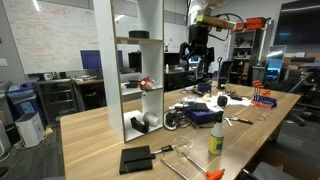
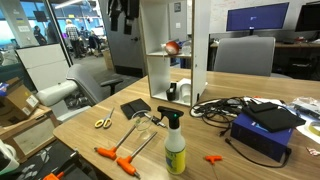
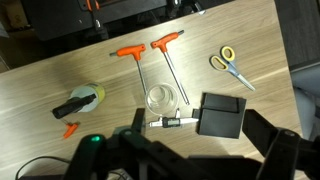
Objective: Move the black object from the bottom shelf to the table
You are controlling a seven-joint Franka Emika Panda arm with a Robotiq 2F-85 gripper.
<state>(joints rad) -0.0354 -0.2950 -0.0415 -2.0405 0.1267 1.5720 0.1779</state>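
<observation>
The black object [image 1: 140, 123] is a small dark rounded lump. It lies in the bottom shelf [image 1: 131, 132] of the tall white open unit, and also shows in an exterior view [image 2: 172, 91]. The unit stands on the long light-wood table [image 1: 95, 140]. My gripper [image 1: 197, 62] hangs high above the table, in front of and beside the shelf unit and far from the black object. In the wrist view its dark fingers [image 3: 200, 160] are spread wide with nothing between them, looking down on the tabletop [image 3: 60, 70]. The black object is out of the wrist view.
On the table in front of the shelf lie a flat black pad [image 3: 222, 113], a clear cup [image 3: 160, 100], a caliper [image 3: 170, 122], two orange T-handle tools [image 3: 130, 52], scissors [image 3: 230, 65] and a spray bottle [image 2: 175, 150]. A blue box with cables [image 2: 262, 130] sits beside it.
</observation>
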